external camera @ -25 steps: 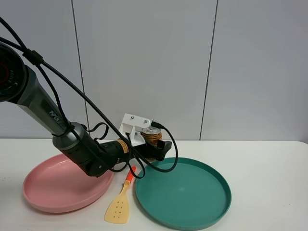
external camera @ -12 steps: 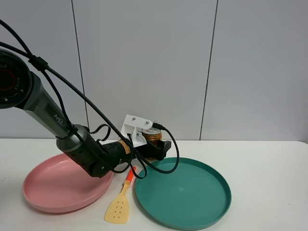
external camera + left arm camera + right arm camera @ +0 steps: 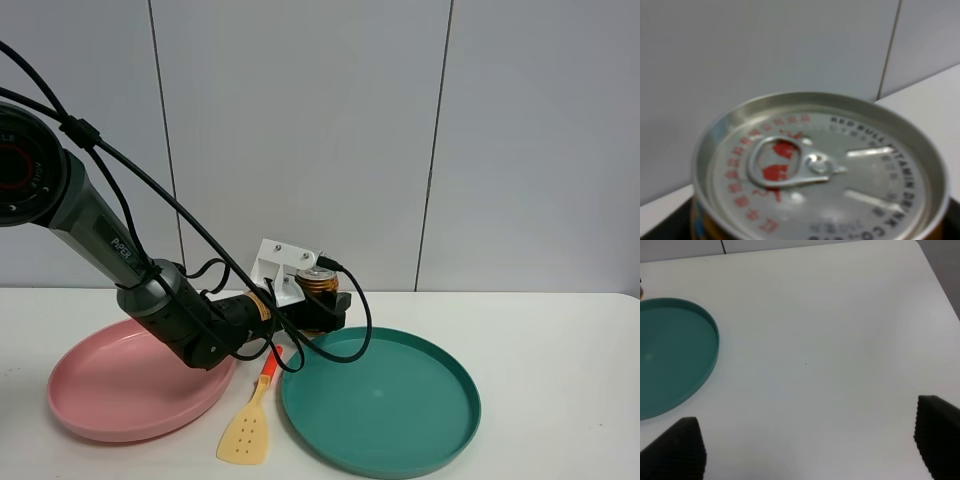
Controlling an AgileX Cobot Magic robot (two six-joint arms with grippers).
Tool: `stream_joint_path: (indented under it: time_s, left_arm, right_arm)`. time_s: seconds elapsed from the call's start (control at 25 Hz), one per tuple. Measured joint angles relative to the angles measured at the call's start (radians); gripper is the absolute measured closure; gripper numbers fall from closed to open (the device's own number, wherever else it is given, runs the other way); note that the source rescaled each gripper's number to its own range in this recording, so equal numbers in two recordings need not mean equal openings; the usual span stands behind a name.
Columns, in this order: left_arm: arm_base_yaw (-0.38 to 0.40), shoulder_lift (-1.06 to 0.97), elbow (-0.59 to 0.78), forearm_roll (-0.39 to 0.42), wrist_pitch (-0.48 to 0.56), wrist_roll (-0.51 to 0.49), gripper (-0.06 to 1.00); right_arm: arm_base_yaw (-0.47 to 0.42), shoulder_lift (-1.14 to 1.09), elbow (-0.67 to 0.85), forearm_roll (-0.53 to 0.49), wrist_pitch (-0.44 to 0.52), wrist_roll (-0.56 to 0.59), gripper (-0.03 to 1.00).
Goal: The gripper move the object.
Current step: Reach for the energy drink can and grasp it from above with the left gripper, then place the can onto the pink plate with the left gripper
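The gold-yellow can (image 3: 320,284) with a silver top stands between the black jaws of my left gripper (image 3: 326,306), just behind the far-left rim of the teal plate (image 3: 300,410). The gripper is shut on the can, low over the table. In the left wrist view the can's silver top (image 3: 840,175) with its pull tab fills the picture, and the jaws show dark at both lower corners. My right gripper (image 3: 810,442) is open and empty over bare white table, right of the teal plate (image 3: 710,335). It does not show in the exterior view.
A pink plate (image 3: 70,405) lies at the left under the left arm. A yellow spatula (image 3: 245,435) with an orange handle lies between the two plates. The grey wall stands close behind the can.
The left arm has shifted slightly, and the gripper has closed on the can. The plates and the spatula have not moved.
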Motion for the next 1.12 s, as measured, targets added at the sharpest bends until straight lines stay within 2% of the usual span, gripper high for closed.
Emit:
stream_joint_path:
  time_s: [0.04,0.08,0.64,0.96,1.12]
  left_arm:
    - [0.0,0.0,0.0,0.003,0.001,0.001,0.88]
    - [0.0,0.0,0.0,0.005,0.001,0.004,0.89]
    - [0.0,-0.001,0.0,0.013,0.006,0.004,0.9]
    - [0.0,-0.06,0.0,0.066,0.133,-0.018,0.94]
    - [0.0,-0.088,0.001,0.078,0.146,-0.067,0.94]
  right_arm:
    - [0.0,0.0,0.0,0.0,0.0,0.0,-0.03]
    - [0.0,0.0,0.0,0.0,0.0,0.0,-0.03]
    - [0.0,0.0,0.0,0.0,0.0,0.0,-0.03]
    - [0.0,0.0,0.0,0.0,0.0,0.0,-0.03]
    - [0.0,0.0,0.0,0.0,0.0,0.0,-0.03]
